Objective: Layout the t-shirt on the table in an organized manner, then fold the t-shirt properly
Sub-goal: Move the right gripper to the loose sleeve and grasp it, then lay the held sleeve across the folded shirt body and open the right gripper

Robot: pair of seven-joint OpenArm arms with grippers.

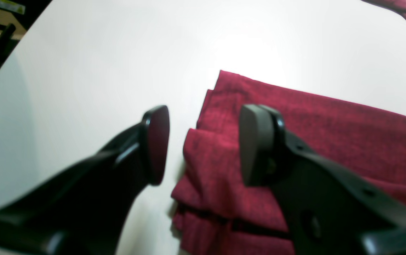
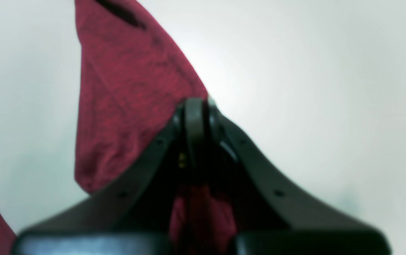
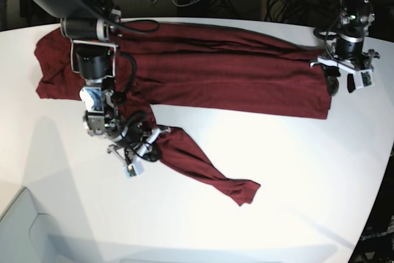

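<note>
Right claw (image 3: 146, 146) is clamped tight on the maroon t-shirt (image 3: 203, 72), pinching a sleeve fold low on the white tabletop (image 3: 295, 170)! That sleeve trails out toward the near middle. The shirt's body stretches wide along the far side. Over at its hem corner, left claw (image 3: 343, 78) hovers with jaws parted, one finger over the cloth, gripping nothing.

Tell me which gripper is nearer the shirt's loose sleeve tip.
Right. The right gripper is shut on the t-shirt along that sleeve, partway up from the sleeve tip. The left gripper hovers open at the shirt's far hem edge.
</note>
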